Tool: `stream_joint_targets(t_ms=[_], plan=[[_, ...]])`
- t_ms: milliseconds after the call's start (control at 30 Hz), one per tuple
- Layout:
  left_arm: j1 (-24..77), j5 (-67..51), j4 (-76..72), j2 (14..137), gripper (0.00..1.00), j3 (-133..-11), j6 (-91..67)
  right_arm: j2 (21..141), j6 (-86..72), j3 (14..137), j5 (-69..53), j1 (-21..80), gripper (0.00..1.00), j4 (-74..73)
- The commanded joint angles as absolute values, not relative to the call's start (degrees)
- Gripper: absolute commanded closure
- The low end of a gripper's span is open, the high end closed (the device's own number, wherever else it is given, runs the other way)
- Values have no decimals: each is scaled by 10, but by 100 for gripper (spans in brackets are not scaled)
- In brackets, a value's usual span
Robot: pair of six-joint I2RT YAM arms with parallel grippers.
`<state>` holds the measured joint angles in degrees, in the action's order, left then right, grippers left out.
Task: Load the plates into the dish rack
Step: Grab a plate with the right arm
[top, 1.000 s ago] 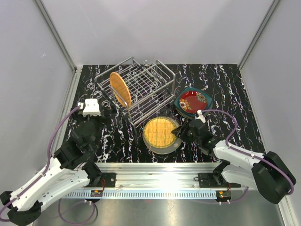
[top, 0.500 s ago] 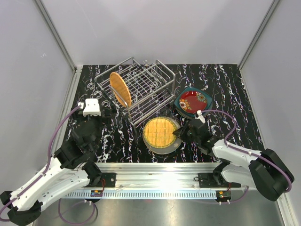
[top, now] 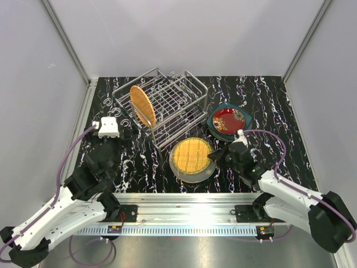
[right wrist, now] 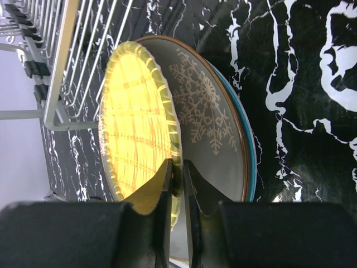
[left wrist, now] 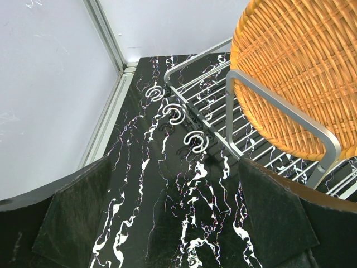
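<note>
The woven plate (top: 191, 156) lies face up on the grey plate (right wrist: 206, 111), just in front of the dish rack (top: 173, 103) on the surface (top: 268, 100). The right hand (right wrist: 177, 173), wider a second ago, now pinches its right rim. The left hand (left wrist: 178, 218) stands wide, holding nothing.

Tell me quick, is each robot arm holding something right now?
Left end effector: open, holding nothing.
Right end effector: closed on the rim of the orange woven plate lying on the stack.
</note>
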<state>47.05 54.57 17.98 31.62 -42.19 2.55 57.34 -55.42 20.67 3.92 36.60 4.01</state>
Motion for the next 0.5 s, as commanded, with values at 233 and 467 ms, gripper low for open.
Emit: stream_joint_targets(t_ms=[233, 467], plan=[[468, 550, 167, 318, 1, -441, 20, 500, -459, 268, 42, 361, 100, 4], [469, 555, 163, 316, 1, -439, 19, 445, -388, 323, 20, 362, 100, -32]])
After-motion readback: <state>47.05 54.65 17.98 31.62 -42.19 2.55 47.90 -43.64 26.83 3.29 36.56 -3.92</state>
